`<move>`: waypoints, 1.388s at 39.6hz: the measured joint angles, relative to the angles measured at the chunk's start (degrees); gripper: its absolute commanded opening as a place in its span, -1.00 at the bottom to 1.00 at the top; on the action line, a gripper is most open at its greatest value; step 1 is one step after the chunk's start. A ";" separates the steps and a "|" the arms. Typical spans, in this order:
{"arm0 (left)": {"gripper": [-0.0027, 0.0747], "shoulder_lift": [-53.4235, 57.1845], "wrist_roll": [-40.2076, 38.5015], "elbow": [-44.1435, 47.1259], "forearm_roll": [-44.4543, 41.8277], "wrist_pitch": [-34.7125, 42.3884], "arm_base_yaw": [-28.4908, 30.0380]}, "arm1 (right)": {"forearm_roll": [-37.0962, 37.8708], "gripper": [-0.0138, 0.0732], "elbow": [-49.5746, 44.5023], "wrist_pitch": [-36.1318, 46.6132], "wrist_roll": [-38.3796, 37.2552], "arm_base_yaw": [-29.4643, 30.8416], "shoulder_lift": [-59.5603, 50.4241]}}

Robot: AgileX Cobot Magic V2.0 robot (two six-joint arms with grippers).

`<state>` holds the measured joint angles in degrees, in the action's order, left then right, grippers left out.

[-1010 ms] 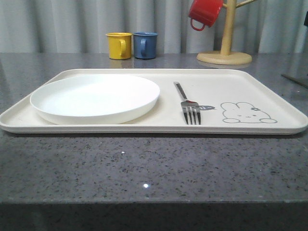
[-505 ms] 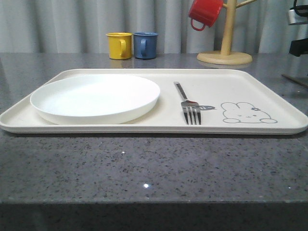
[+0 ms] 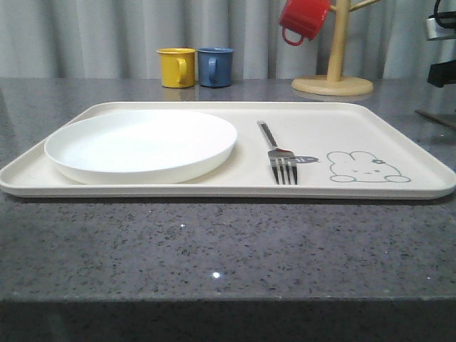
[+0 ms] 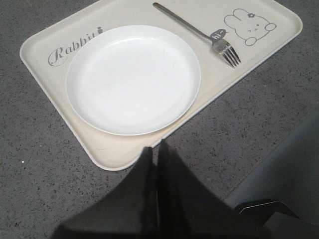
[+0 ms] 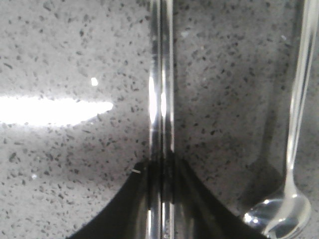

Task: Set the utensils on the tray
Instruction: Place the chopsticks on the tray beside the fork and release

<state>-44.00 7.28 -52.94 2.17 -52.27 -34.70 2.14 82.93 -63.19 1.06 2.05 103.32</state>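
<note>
The cream tray (image 3: 356,117) lies across the dark counter, and a silver fork (image 3: 278,153) rests on it beside the bunny drawing. In the left wrist view the tray (image 4: 50,45) and fork (image 4: 199,27) lie ahead of my left gripper (image 4: 157,149), which is shut on nothing above the tray's near corner. My right gripper (image 5: 161,159) is shut on the pair of chopsticks (image 5: 162,74), which run lengthwise just over the speckled counter off the tray. The spoon (image 5: 294,149) lies on the counter alongside them. Part of the right arm (image 3: 442,71) shows at the front view's right edge.
A round white plate (image 3: 142,142) fills the tray's left half. Behind the tray stand a yellow mug (image 3: 176,68) and a blue mug (image 3: 215,67). A wooden mug tree (image 3: 335,64) at the back right holds a red mug (image 3: 305,18).
The right arm has come into the front view at the right edge since a second ago and has barely moved since. Tray, plate and fork are unmoved.
</note>
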 measured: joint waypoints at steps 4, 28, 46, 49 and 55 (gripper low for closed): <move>-0.98 0.00 0.00 0.00 0.00 0.00 0.00 | -0.10 -0.60 0.00 0.00 0.00 0.00 0.00; -0.98 0.00 0.00 0.00 0.00 0.00 0.00 | -13.79 -0.60 2.82 -6.91 -1.06 -12.64 -5.18; -0.98 0.00 0.00 0.00 0.00 0.00 0.00 | -16.00 -0.60 2.82 -3.13 -18.18 -22.29 -0.80; -0.98 0.00 0.00 0.00 0.00 0.00 0.00 | -16.00 -0.59 2.82 -2.89 -18.75 -22.29 -0.04; -0.98 0.00 0.00 0.00 0.00 0.00 0.00 | -15.90 -0.37 2.82 -2.27 -18.85 -22.29 0.75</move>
<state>-44.00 7.28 -52.94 2.17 -52.27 -34.70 -13.76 85.75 -65.45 -17.79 -20.23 104.07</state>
